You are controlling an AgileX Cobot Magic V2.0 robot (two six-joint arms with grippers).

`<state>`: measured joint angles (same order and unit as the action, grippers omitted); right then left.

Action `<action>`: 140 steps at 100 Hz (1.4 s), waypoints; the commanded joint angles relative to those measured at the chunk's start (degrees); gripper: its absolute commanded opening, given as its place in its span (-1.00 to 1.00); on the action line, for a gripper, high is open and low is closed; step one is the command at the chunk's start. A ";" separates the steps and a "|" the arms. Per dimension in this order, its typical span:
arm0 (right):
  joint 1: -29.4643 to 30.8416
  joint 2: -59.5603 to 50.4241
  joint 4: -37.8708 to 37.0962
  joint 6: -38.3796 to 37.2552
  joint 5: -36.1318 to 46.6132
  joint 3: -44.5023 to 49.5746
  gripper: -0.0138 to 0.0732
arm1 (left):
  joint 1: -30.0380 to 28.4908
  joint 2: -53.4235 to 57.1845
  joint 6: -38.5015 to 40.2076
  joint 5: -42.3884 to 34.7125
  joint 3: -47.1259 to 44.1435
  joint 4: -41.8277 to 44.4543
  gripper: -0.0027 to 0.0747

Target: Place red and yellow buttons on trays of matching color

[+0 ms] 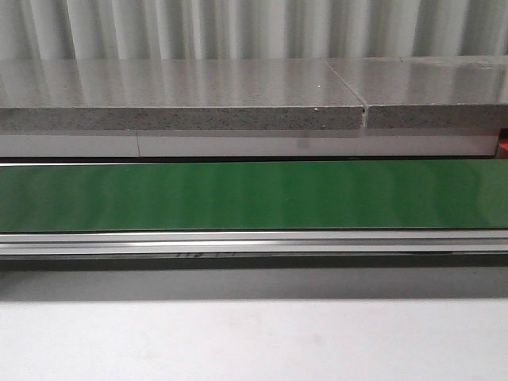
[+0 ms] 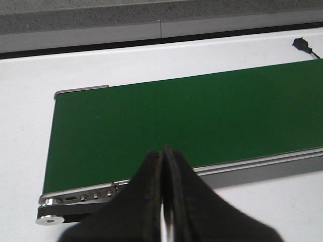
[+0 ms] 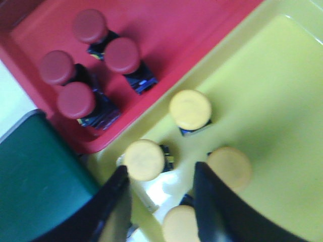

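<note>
Belt: green conveyor belt (image 1: 254, 194) runs straight across the front view, bare along its whole visible length, with a metal rail (image 1: 254, 242) on its near edge and a grey stone ledge (image 1: 182, 99) behind it.
Left gripper: left gripper (image 2: 162, 191) hangs over the near edge of the belt close to its roller end (image 2: 50, 212); the two dark fingers (image 2: 146, 201) are pressed together with only a hairline between them, and there's nothing in them.
Right gripper: right gripper (image 3: 160, 199) sits above the yellow tray (image 3: 272, 91); fingers (image 3: 118, 201) are spread apart, with bare tray floor showing through the gap, gripping nothing.
Red buttons: four red buttons (image 3: 121, 55) are in the red tray (image 3: 192, 30), bunched close together, caps up or slightly tilted.
Yellow buttons: four yellow buttons (image 3: 190, 109) are in the yellow tray; one lies just beside one finger, one just beside the other, one low down between the two fingers, one further off toward the tray's middle. I cannot tell whether any cap touches a finger.
Trays: red and yellow trays sit wall against wall, right at the end of the belt.
Table: white table (image 2: 30, 75) surrounds the belt; a small black plug (image 2: 302, 44) lies on it beyond the belt's far side.
</note>
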<state>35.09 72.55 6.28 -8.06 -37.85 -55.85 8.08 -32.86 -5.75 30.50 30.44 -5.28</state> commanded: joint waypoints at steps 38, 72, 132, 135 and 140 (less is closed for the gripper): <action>-21.30 -6.05 -0.19 2.54 2.30 -1.08 -0.85 | 0.42 -0.07 -0.13 -4.58 1.41 -0.30 -0.98; -34.50 -10.19 -0.19 2.54 3.00 -1.08 -0.85 | 0.42 -0.07 -0.13 -4.58 1.41 -0.30 -0.98; -37.53 -28.55 -0.25 6.88 15.09 14.30 -0.85 | 0.42 -0.07 -0.13 -4.58 1.41 -0.30 -0.98; -37.53 -29.89 -0.25 7.40 15.33 15.41 -0.85 | 0.42 -0.07 -0.13 -4.58 1.41 -0.30 -0.98; -37.53 -31.89 -0.25 8.59 15.32 16.94 -0.85 | 0.42 -0.07 -0.13 -4.58 1.41 -0.30 -0.98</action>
<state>-2.35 44.37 6.18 -1.79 -27.52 -39.88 8.08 -32.86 -5.75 30.50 30.44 -5.28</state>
